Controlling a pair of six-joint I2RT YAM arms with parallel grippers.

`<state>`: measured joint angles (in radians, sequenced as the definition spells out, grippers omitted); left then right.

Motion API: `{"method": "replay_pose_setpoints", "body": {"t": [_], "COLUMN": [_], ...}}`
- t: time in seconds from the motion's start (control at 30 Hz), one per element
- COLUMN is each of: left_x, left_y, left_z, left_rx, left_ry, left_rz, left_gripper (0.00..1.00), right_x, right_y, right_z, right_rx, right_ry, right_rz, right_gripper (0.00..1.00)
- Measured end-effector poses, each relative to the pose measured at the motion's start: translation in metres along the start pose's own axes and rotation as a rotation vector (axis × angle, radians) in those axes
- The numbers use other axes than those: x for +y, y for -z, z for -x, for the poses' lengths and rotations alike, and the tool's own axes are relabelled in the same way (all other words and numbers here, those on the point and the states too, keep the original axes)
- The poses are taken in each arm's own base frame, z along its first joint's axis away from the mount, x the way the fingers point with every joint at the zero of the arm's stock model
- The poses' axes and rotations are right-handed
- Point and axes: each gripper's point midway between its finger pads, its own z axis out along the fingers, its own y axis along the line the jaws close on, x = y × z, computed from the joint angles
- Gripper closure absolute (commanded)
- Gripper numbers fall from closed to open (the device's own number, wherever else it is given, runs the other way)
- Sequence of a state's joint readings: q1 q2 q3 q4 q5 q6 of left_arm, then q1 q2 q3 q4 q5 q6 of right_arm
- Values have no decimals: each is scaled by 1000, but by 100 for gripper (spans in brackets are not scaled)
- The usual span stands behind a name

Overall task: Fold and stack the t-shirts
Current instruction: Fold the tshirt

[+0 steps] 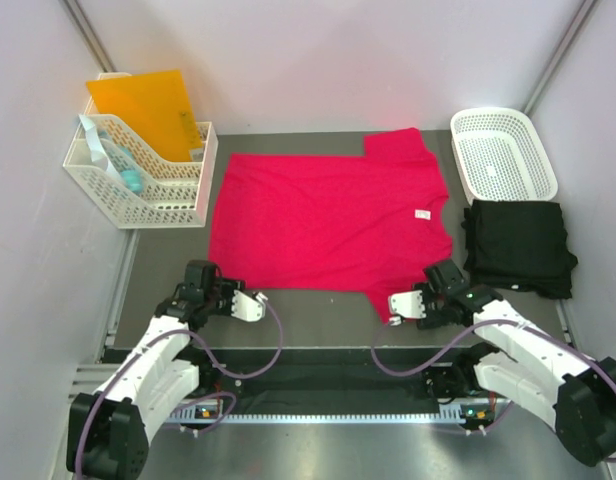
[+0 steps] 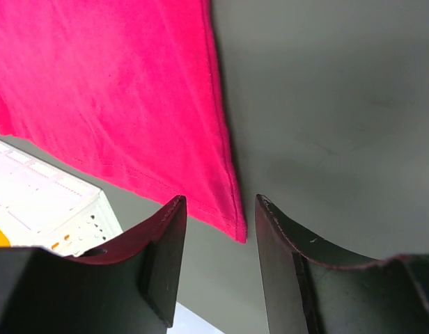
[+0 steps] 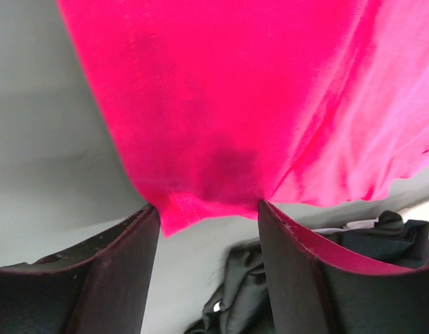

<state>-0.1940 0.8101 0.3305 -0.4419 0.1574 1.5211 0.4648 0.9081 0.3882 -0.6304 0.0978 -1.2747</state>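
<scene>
**A:** What do the wrist cameras give that the overhead one can't?

**B:** The gaps. The left gripper (image 2: 219, 202) has its fingers apart with nothing clamped. A hem corner of the red t-shirt (image 2: 117, 90) lies flat just ahead of the tips, in line with the gap. The right gripper (image 3: 209, 207) is also spread, one tip on either side of a sleeve hem. The cloth reaches into the gap but isn't pinched.

**A:** Anything else close in?

**B:** Rumpled cloth of the black t-shirt (image 3: 242, 292) shows low between the right fingers.

**A:** And only from overhead?

**B:** The whole layout. The red shirt lies spread flat on the table (image 1: 323, 305) ahead of both grippers. Its neck is on the right gripper's side, with a white label (image 1: 423, 213) at the collar. The black one sits folded, outward of the right gripper and a little beyond it, just beside the red sleeve.

**A:** Containers?

**B:** Farther out past the black shirt is a white lattice basket (image 1: 491, 112). Whether the two touch, I can't tell. Well ahead and outward of the left gripper stands a white rack (image 1: 138, 205). It holds a leaning orange folder (image 1: 148, 105) and some light-blue pieces (image 1: 113, 150) I can't identify.
</scene>
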Motion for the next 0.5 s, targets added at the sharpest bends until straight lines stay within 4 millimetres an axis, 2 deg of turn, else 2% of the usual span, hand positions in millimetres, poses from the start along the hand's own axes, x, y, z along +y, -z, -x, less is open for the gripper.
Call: {"method": "replay_pose_setpoints", "body": {"t": [0.27,0.5], "left_x": [1,4], "left_y": [-7,-15], "left_z": [-7,-17], "left_rx": [15,44], "left_ry": [19,38], "left_rz": [-2,1], "left_gripper": [52,53], "right_x": [-3,2], "right_y": [-1,5], "right_z": [1,1], "right_rx": [-2,-16], "right_ry": [11,56], "right_rz": [-7,-1], "right_gripper": [50,49]}}
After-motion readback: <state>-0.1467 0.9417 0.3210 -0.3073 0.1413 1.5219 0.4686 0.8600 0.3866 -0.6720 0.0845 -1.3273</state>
